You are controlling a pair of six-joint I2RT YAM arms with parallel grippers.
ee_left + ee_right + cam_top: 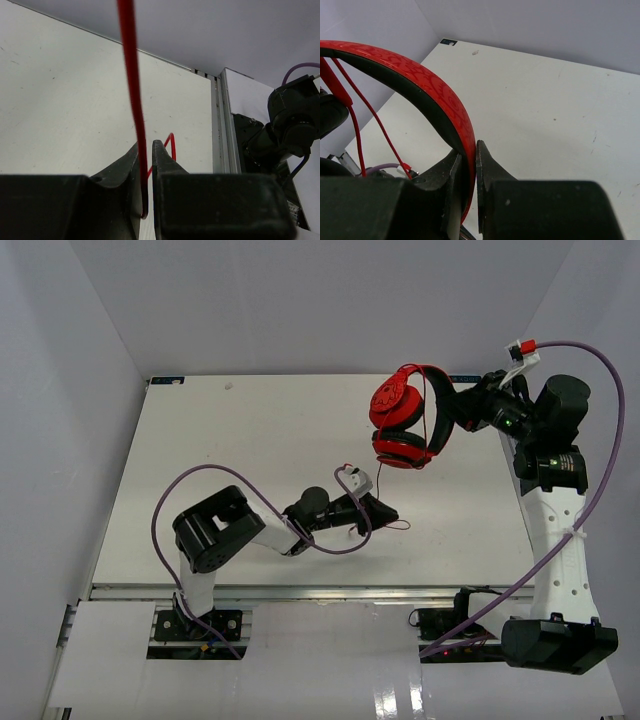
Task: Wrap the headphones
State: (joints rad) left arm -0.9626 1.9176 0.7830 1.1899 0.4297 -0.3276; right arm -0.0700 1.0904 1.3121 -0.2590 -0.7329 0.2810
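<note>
The red headphones (pixel 405 420) hang in the air over the table's back right, ear cups to the left. My right gripper (pixel 452 408) is shut on their patterned red headband (pixel 440 95), which passes between the jaws in the right wrist view. The thin red cable (pixel 379 480) runs down from the headphones to my left gripper (pixel 385 512), low over the table's middle. In the left wrist view the cable (pixel 132 90) runs between the nearly closed jaws of the left gripper (pixel 146 150), which is slightly open around it. A loop of cable (pixel 170 145) hangs in the air beyond the fingertips.
The white table (pixel 250 440) has grey walls on three sides. A metal rail (pixel 300 592) runs along its near edge. Purple robot cables (pixel 230 480) loop over the left arm and beside the right arm (pixel 600 440).
</note>
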